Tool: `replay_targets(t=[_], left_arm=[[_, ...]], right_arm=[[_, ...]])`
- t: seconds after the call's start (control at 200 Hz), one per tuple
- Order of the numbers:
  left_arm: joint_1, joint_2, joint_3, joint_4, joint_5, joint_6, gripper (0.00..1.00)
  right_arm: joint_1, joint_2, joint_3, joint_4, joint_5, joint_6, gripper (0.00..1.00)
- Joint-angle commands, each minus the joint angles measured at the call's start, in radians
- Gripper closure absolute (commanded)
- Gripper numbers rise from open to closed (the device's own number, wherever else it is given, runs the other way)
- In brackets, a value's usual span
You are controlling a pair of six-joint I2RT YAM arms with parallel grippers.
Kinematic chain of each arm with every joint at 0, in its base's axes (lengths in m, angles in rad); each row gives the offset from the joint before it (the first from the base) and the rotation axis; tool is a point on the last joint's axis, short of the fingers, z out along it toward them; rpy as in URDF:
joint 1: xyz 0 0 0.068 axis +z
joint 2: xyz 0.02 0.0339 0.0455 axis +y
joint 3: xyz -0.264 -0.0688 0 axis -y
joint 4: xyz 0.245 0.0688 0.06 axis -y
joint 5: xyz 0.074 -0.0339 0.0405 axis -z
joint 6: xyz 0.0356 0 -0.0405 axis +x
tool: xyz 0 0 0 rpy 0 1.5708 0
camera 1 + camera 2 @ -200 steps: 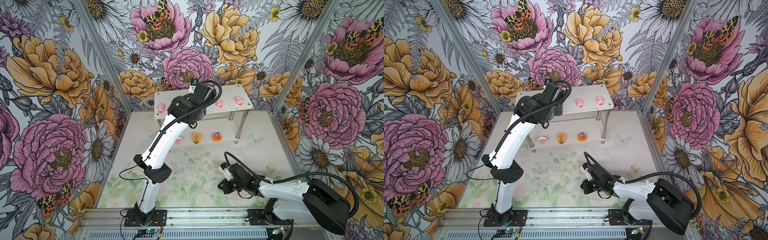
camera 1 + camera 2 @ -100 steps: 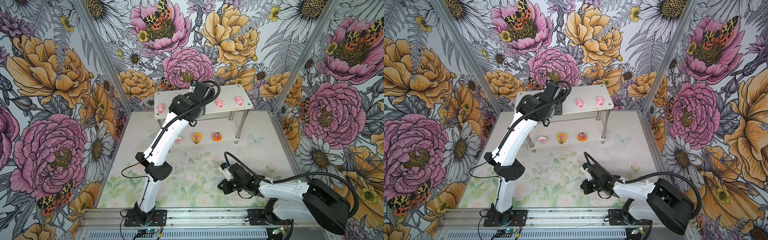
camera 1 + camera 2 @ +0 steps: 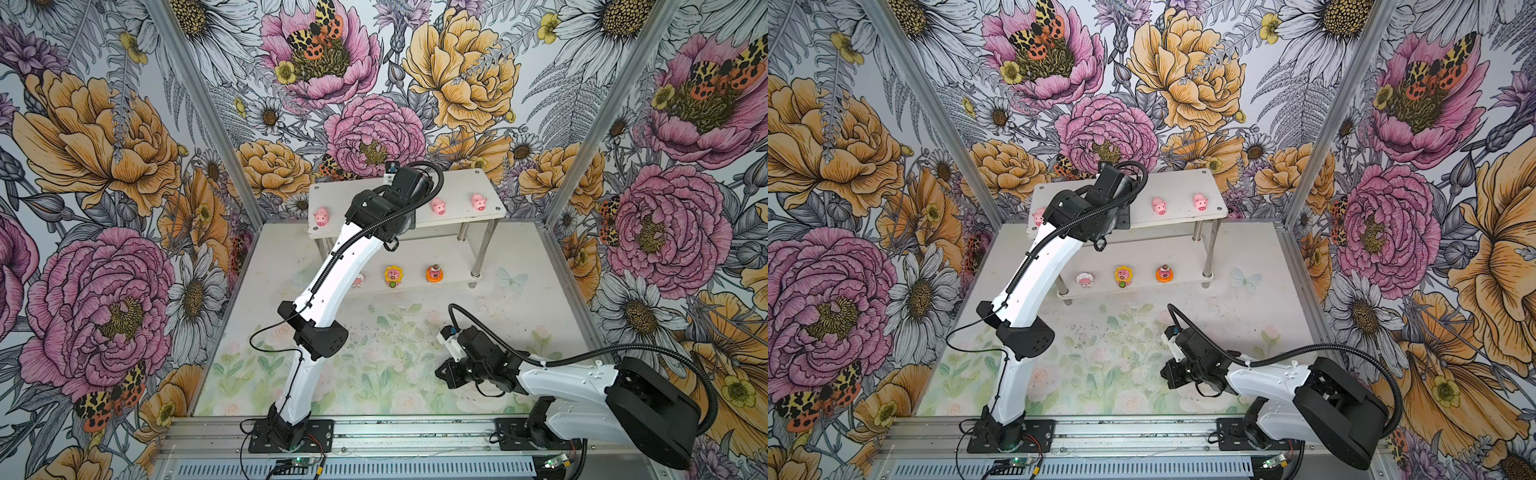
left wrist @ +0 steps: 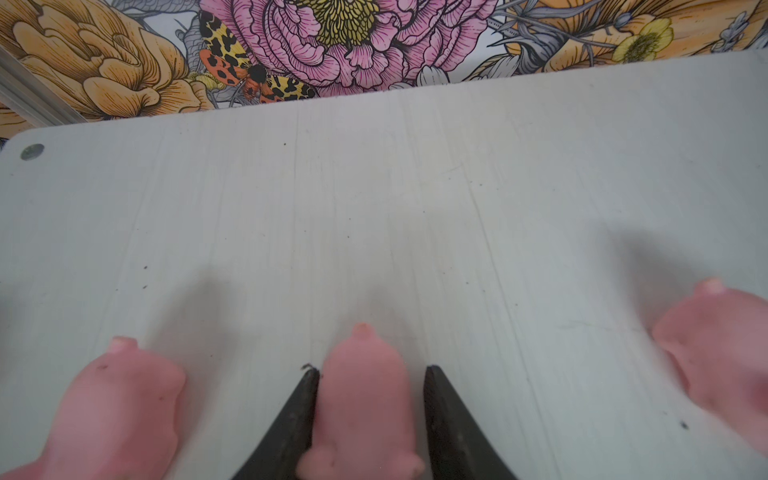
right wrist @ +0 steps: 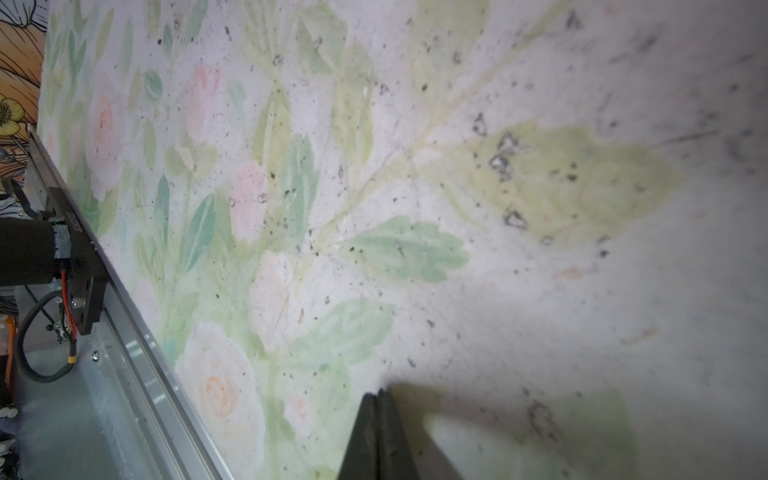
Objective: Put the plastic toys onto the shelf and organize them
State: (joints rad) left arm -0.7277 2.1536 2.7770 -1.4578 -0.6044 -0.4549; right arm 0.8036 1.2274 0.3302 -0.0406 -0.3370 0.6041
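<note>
The shelf (image 3: 457, 185) (image 3: 1177, 185) stands at the back wall. On its top board I see three pink pigs in both top views: one at the left (image 3: 320, 216) (image 3: 1038, 216) and two at the right (image 3: 438, 205) (image 3: 478, 202). My left arm's wrist hangs over the board's middle and hides its gripper there. In the left wrist view my left gripper (image 4: 370, 374) straddles a pink pig (image 4: 363, 399). One finger (image 4: 299, 415) touches the pig, and a thin gap stays at the other finger (image 4: 449, 415). More pigs sit on either side (image 4: 116, 411) (image 4: 723, 353). My right gripper (image 3: 440, 372) (image 5: 378, 395) rests shut and empty.
On the lower tier stand a white-hooded figure (image 3: 1086, 279), a yellow sunflower figure (image 3: 393, 276) and an orange figure (image 3: 434, 273). Metal legs (image 3: 482, 249) hold up the top board. An aluminium rail (image 3: 415, 432) runs along the front. Flowered walls close in three sides.
My left arm's elbow has shifted slightly toward the shelf while its wrist stayed over the top board. The right arm has not moved.
</note>
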Motion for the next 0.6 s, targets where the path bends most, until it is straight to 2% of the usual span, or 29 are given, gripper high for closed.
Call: replay_targets(t=[0.0, 0.595], left_arm=[[0.008, 0.014, 0.018, 0.020, 0.027, -0.020, 0.61], [-0.015, 0.032, 0.026, 0.065, 0.043, -0.025, 0.65]], right_arm=[[-0.006, 0.011, 0.024, 0.011, -0.005, -0.013, 0.99], [-0.005, 0.031, 0.032, 0.012, -0.009, -0.012, 0.99]])
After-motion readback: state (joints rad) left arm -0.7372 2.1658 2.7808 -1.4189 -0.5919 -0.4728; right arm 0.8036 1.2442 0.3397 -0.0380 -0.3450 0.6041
